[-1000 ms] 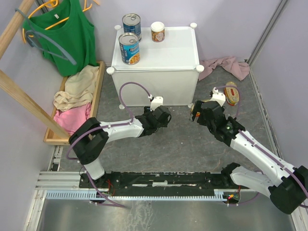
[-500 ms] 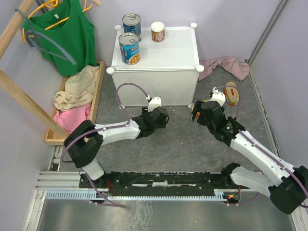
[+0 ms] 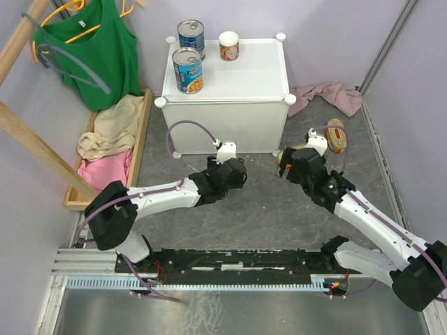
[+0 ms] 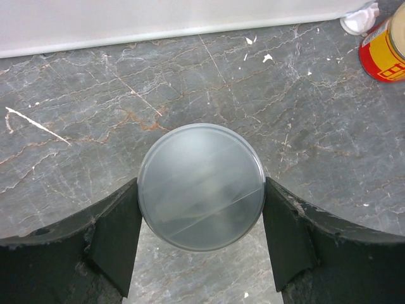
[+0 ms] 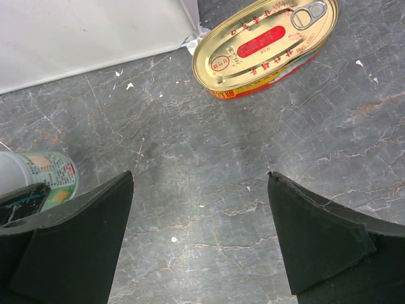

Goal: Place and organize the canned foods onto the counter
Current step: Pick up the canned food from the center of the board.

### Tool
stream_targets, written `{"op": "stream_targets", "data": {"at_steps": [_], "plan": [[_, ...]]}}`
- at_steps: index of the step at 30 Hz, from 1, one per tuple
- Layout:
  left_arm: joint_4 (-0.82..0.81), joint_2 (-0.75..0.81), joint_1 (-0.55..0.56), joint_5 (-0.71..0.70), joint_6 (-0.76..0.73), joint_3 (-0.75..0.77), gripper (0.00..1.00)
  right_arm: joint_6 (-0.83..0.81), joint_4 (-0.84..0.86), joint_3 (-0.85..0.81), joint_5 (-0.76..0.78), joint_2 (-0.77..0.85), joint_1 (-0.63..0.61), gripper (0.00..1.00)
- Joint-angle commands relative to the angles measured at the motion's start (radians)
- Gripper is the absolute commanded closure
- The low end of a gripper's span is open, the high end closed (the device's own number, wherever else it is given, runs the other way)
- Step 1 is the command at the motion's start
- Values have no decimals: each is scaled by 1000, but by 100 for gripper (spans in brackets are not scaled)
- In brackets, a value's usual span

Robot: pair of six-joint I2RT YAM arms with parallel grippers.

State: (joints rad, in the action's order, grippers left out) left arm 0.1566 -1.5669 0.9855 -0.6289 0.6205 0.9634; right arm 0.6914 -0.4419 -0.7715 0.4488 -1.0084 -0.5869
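Note:
Two tall blue-label cans (image 3: pixel 188 70) (image 3: pixel 191 35) and a small white-topped can (image 3: pixel 228 46) stand on the white counter (image 3: pixel 244 80). My left gripper (image 3: pixel 230 172) (image 4: pixel 201 185) is shut on the other small white-topped can (image 4: pixel 201 187), low over the floor in front of the counter; that can also shows in the right wrist view (image 5: pixel 45 172). My right gripper (image 3: pixel 288 159) (image 5: pixel 199 178) is open and empty, with a flat oval gold tin (image 5: pixel 266 44) (image 3: pixel 296 149) just ahead of it by the counter's front right foot. A second oval tin (image 3: pixel 336 136) lies further right.
A wooden tray of clothes (image 3: pixel 115 136) sits left of the counter under a green top on a hanger (image 3: pixel 98 52). A pink cloth (image 3: pixel 328 96) lies at the back right. The near oval tin's red and yellow side (image 4: pixel 383 54) shows at the left wrist view's right edge.
The left arm's elbow has swung left and down while its gripper stays on the small can. The right gripper has stayed about where it was.

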Motion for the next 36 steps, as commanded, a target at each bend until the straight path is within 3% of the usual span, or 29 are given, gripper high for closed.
{"op": "stream_targets", "data": {"at_steps": [1,23,36], "plan": [[-11,95,20,-82,3,35,97,-7,14,9,27,24,10,6],[178,230,73,-169,-183,352,97,-1,15,20,9,50,20,6],[186,181,73,-226,-330,557,97,3,14,16,1,59,20,6]]}}
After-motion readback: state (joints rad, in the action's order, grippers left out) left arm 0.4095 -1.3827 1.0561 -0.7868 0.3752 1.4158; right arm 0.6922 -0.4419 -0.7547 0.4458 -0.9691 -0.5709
